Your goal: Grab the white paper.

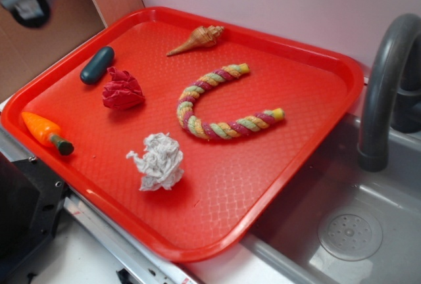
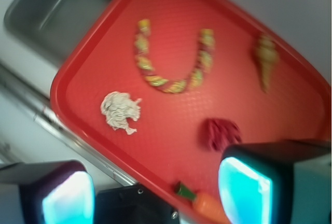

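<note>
The end effector (image 2: 155,193) hangs wide open (holding nothing) above the tray (image 2: 290,79), well apart from the white paper (image 2: 120,111).

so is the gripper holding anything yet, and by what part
Nothing is held. The gripper is open and empty, above the tray; the white paper lies untouched.

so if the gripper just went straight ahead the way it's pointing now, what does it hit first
Most likely bare floor of the red plastic tray, between the crumpled white paper ball and the crumpled red paper ball. The open gripper is high above and the wrist view is blurred, so depth is uncertain; neither ball lies dead centre.
</note>
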`<state>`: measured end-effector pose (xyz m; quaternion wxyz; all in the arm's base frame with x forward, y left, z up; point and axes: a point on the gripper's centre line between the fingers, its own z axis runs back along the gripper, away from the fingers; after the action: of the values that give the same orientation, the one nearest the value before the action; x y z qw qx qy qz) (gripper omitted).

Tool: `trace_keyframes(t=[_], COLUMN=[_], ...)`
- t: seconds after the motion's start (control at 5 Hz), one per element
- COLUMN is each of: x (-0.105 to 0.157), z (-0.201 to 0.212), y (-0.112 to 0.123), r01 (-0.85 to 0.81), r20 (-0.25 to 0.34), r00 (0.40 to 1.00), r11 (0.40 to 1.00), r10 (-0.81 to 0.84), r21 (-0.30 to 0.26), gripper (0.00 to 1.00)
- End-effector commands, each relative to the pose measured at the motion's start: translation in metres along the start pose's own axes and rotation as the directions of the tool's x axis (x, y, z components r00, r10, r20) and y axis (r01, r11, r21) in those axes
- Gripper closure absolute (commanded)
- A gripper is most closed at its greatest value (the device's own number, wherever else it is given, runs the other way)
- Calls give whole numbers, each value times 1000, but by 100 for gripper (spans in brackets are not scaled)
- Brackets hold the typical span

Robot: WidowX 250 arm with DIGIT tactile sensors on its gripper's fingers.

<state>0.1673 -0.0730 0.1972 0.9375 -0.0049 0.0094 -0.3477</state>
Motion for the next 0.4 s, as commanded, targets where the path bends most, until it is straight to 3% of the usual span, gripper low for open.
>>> trace_keyframes(t=[0.0,0.2], x=[9,11], z=[-81,-101], y=[-29,-32], r01=[477,521], r20=[-228,-241], r00=[854,825], r11=[879,853], r10=[-468,-512], r21=[-13,-31], gripper=[0,0])
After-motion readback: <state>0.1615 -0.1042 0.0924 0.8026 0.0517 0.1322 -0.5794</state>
